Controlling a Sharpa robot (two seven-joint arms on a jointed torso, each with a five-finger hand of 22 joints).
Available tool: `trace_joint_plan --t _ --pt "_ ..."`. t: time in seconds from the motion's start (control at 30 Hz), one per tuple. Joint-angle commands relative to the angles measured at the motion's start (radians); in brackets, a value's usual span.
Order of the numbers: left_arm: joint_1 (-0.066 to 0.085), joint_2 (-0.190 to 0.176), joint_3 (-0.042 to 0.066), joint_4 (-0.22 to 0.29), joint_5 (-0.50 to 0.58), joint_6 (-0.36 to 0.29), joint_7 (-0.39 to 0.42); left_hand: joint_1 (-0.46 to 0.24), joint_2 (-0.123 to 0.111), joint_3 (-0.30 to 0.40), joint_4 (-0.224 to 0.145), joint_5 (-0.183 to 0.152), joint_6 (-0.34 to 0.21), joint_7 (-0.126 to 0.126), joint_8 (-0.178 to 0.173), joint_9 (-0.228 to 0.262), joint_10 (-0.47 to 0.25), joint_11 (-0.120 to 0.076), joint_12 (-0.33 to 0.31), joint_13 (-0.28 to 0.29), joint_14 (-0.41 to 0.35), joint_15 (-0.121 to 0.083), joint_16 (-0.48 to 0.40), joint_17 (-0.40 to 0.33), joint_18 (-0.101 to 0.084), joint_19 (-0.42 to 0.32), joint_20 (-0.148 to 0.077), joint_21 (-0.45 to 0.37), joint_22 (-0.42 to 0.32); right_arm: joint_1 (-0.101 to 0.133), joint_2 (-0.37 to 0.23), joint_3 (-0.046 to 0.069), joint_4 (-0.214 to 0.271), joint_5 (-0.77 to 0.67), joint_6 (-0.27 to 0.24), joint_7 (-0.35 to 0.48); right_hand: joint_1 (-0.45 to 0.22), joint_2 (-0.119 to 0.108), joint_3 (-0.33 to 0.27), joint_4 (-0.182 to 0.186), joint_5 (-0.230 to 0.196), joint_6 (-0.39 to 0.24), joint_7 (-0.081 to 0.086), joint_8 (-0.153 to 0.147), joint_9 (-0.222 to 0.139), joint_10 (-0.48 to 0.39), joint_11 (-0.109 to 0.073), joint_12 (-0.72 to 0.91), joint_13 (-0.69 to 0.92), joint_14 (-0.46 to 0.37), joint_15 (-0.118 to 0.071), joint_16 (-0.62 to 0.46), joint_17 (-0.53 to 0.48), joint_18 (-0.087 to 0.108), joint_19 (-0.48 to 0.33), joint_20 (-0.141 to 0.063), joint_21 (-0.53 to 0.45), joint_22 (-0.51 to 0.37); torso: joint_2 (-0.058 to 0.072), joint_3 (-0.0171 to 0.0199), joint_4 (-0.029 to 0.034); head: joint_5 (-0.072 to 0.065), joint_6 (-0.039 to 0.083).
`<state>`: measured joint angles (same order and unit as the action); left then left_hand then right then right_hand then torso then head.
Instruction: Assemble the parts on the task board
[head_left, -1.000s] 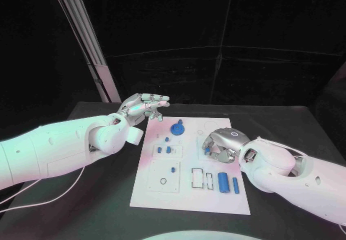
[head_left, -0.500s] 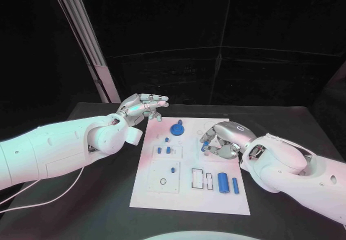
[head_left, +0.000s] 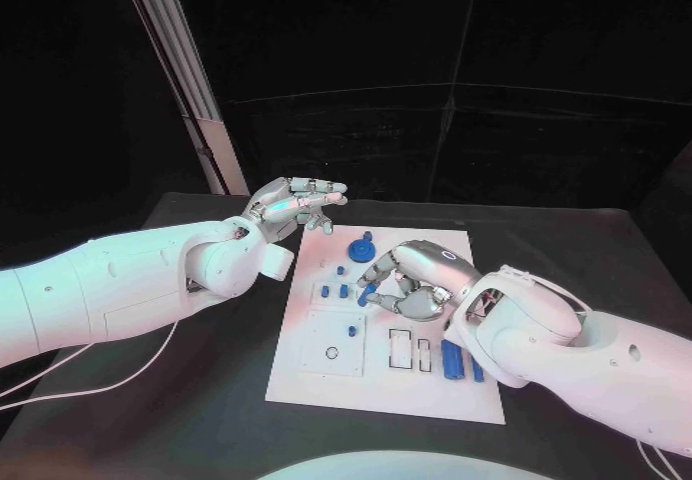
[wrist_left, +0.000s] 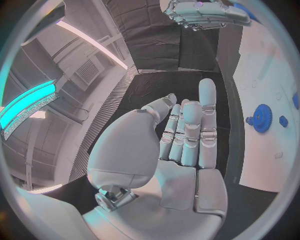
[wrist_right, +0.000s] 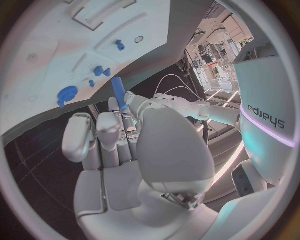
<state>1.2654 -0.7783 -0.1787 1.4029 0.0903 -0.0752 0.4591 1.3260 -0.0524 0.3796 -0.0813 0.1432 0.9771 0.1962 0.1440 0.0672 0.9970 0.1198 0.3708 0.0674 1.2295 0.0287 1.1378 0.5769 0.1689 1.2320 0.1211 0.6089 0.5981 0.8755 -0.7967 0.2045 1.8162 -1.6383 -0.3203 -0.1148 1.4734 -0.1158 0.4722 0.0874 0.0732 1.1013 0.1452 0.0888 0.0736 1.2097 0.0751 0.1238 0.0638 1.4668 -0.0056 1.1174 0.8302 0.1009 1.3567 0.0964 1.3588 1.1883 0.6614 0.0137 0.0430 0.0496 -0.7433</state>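
The white task board (head_left: 389, 392) lies in the middle of the black table. My right hand (head_left: 414, 281) hovers over its middle and pinches a thin blue peg (head_left: 369, 293); in the right wrist view the peg (wrist_right: 117, 92) sticks out past the fingertips of that hand (wrist_right: 119, 145) toward the board (wrist_right: 62, 40). A blue gear (head_left: 361, 251) stands near the board's far edge, just beyond the hand. My left hand (head_left: 297, 206) is raised off the board's far left corner, holding nothing, its fingers (wrist_left: 187, 130) stretched side by side.
Small blue pegs (head_left: 335, 291) stand left of my right hand, and one more (head_left: 351, 329) nearer me. Two blue cylinders (head_left: 450, 358) lie on the board under my right forearm, beside rectangular slots (head_left: 400, 347). A metal post (head_left: 195, 100) rises at the back left.
My right hand has carried the blue peg leftward, from the board's right side to over its middle. The left hand has stayed raised in place.
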Motion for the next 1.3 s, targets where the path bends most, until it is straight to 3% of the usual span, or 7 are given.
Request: trace_joint_plan --t 0.03,0.13,0.23,0.53,0.63,0.87,1.3 --pt "0.001 0.003 0.001 0.002 0.003 0.007 0.019 -0.001 -0.004 -0.001 0.0 0.005 -0.008 -0.001 0.005 0.001 -0.007 -0.001 0.003 0.001 0.003 -0.002 0.005 -0.001 0.013 0.006 0.0 0.003 0.0 -0.002 0.033 -0.021 -0.016 0.044 0.003 0.085 0.002 -0.005 0.007 0.0 0.008 0.001 0.003 -0.005 -0.002 0.004 0.0 -0.005 0.001 0.002 -0.005 0.005 0.001 -0.017 0.008 -0.001 0.004 0.003 0.0 0.0003 -0.004 0.011 -0.008" --pt "0.001 0.004 0.001 0.002 0.003 0.007 0.02 -0.001 -0.004 -0.001 0.0 0.005 -0.008 -0.001 0.005 0.001 -0.007 -0.001 0.003 0.001 0.003 -0.002 0.005 -0.001 0.013 0.006 0.0 0.003 0.0 -0.004 0.063 -0.049 -0.033 0.048 0.013 0.092 0.002 -0.006 0.008 -0.001 0.01 0.0 0.004 -0.006 -0.002 0.003 0.001 -0.007 0.001 0.002 -0.005 0.005 0.002 -0.017 0.008 -0.001 0.004 0.002 0.0 0.0013 -0.0029 0.018 -0.018" --pt "0.001 0.006 0.001 0.002 0.003 0.007 0.021 -0.001 -0.004 -0.001 0.0 0.005 -0.008 -0.001 0.005 0.001 -0.007 -0.001 0.003 0.001 0.003 -0.002 0.005 -0.001 0.013 0.006 0.0 0.003 0.0 -0.006 0.086 -0.062 -0.049 0.049 0.021 0.089 0.001 -0.006 0.009 -0.002 0.011 -0.002 0.005 -0.008 -0.003 0.001 0.002 -0.009 0.001 0.002 -0.004 0.007 0.003 -0.018 0.008 0.0 0.005 0.003 0.001 0.0013 -0.005 0.025 -0.024" --pt "0.001 0.012 0.001 -0.001 0.003 0.008 0.022 -0.006 -0.004 -0.002 0.002 0.006 -0.008 -0.001 0.007 0.001 -0.008 -0.001 0.005 0.001 0.002 -0.001 0.005 -0.003 0.013 0.006 0.0 0.003 0.0 -0.01 0.142 -0.102 -0.099 0.027 0.071 0.07 -0.002 -0.007 0.011 -0.005 0.015 -0.005 0.007 -0.011 -0.003 -0.002 0.004 -0.014 0.001 0.002 -0.003 0.009 0.005 -0.018 0.008 0.001 0.006 0.004 0.0 0.0008 -0.0018 0.041 -0.043" --pt "0.001 0.012 0.001 -0.001 0.003 0.008 0.022 -0.006 -0.004 -0.002 0.002 0.006 -0.008 -0.001 0.007 0.001 -0.008 -0.001 0.005 0.001 0.002 -0.001 0.005 -0.003 0.013 0.006 0.0 0.003 0.0 -0.011 0.153 -0.107 -0.109 0.009 0.084 0.062 -0.003 -0.008 0.011 -0.005 0.016 -0.005 0.008 -0.011 -0.004 -0.002 0.004 -0.014 0.001 0.002 -0.002 0.009 0.005 -0.018 0.008 0.001 0.006 0.004 0.0 0.0021 -0.0036 0.046 -0.048" --pt "0.001 0.013 0.001 -0.001 0.003 0.009 0.021 -0.006 -0.004 -0.002 0.002 0.006 -0.008 -0.001 0.007 0.001 -0.008 -0.001 0.005 0.001 0.002 -0.001 0.005 -0.003 0.013 0.006 0.0 0.003 0.0 -0.011 0.164 -0.111 -0.124 -0.021 0.105 0.02 -0.004 -0.008 0.011 -0.006 0.017 -0.005 0.008 -0.011 -0.004 -0.002 0.004 -0.015 0.001 0.001 -0.002 0.009 0.004 -0.018 0.008 0.001 0.006 0.005 -0.001 0.0012 -0.0036 0.046 -0.054" --pt "0.001 0.013 0.001 -0.002 0.003 0.012 0.019 -0.006 -0.004 -0.002 0.002 0.006 -0.008 -0.001 0.007 0.001 -0.008 -0.001 0.005 0.001 0.002 -0.001 0.005 -0.003 0.013 0.006 0.0 0.003 0.0 -0.011 0.168 -0.112 -0.127 -0.075 0.115 -0.016 -0.005 -0.008 0.012 -0.006 0.018 -0.004 0.008 -0.011 -0.003 -0.001 0.004 -0.015 0.001 0.001 -0.002 0.011 0.006 -0.018 0.008 0.001 0.007 0.006 -0.001 0.0017 -0.0042 0.046 -0.054"
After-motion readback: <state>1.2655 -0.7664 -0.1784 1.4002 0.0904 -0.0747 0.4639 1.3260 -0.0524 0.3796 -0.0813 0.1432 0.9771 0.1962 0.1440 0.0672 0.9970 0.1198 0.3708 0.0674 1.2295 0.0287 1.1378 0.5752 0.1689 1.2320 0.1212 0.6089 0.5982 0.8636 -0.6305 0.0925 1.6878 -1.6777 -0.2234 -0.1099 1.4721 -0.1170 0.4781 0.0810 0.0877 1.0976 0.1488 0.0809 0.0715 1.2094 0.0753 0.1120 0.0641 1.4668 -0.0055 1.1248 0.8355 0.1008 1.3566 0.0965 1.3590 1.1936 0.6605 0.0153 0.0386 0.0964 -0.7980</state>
